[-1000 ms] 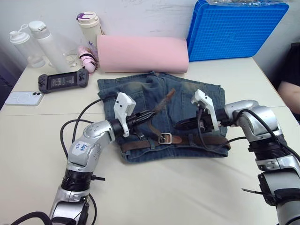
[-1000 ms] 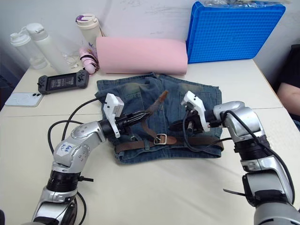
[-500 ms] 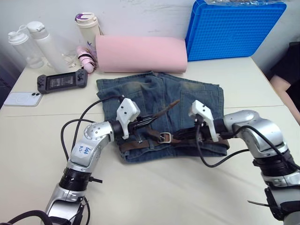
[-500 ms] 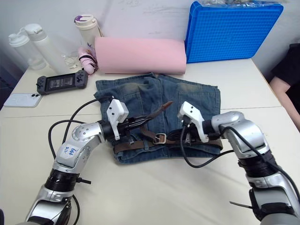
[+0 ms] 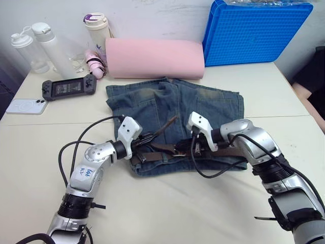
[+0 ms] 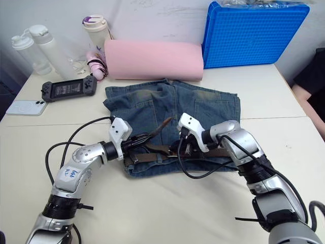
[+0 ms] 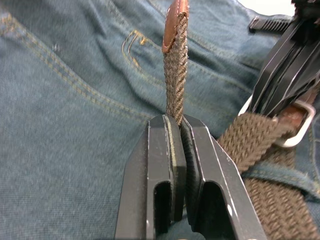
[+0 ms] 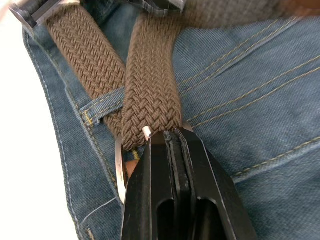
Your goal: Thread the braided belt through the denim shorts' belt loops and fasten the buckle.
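Both grippers have come closer together over the waistband than a second ago. On the left, the left gripper is pinched tight on the braided belt, whose tip sticks up past the fingers. The denim shorts lie flat on the table. To the right, the right gripper is closed at the buckle, touching the strap.
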Controlling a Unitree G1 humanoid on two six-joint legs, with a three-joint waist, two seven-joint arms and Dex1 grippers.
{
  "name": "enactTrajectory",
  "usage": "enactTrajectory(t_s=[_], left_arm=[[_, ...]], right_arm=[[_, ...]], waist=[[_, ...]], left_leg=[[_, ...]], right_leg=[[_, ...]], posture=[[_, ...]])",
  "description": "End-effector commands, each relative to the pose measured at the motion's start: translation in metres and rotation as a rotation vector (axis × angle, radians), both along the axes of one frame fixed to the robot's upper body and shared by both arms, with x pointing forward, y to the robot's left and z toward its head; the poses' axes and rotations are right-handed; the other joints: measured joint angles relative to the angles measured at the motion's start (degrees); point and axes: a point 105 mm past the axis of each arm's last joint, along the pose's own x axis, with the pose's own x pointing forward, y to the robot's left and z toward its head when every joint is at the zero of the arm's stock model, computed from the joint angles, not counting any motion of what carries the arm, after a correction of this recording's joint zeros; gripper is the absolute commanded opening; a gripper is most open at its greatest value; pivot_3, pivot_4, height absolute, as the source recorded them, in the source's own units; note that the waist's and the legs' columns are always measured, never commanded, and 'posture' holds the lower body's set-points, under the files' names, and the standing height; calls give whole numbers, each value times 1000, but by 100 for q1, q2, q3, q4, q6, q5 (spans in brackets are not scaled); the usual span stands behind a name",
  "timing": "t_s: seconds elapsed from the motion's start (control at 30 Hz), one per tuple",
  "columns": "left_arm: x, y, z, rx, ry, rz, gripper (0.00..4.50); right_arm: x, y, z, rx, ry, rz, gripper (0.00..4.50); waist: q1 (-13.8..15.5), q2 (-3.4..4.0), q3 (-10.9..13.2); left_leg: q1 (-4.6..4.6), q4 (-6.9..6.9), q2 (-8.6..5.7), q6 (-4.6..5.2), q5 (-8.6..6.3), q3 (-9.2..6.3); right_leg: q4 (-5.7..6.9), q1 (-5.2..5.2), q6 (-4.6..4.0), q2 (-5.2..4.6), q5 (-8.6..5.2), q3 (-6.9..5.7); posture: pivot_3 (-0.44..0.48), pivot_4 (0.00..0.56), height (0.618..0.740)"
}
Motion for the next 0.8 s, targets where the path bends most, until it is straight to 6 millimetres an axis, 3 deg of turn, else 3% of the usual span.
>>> enactTrajectory(t_s=[0.03,0.43,0.8], left_arm=[[-2,-1,11,-9,-43,1,0],[-4,-1,7,3,-30,-10,0],[-6,-4,9,5,-36,-32,0]], right_arm=[[-2,3,2,-7,0,37,31],[6,-8,31,75,8,23,31],[-8,0,9,37,82,70,31]], waist=[[0,0,0],[-1,0,0],[-1,0,0]], left_leg=[[0,0,0,0,0,0],[0,1,1,0,0,1],[0,1,1,0,0,2]], right_leg=[[0,0,0,0,0,0],[1,0,0,0,0,1],[1,0,0,-1,0,2]], posture=[[0,150,740],[0,150,740],[0,150,740]])
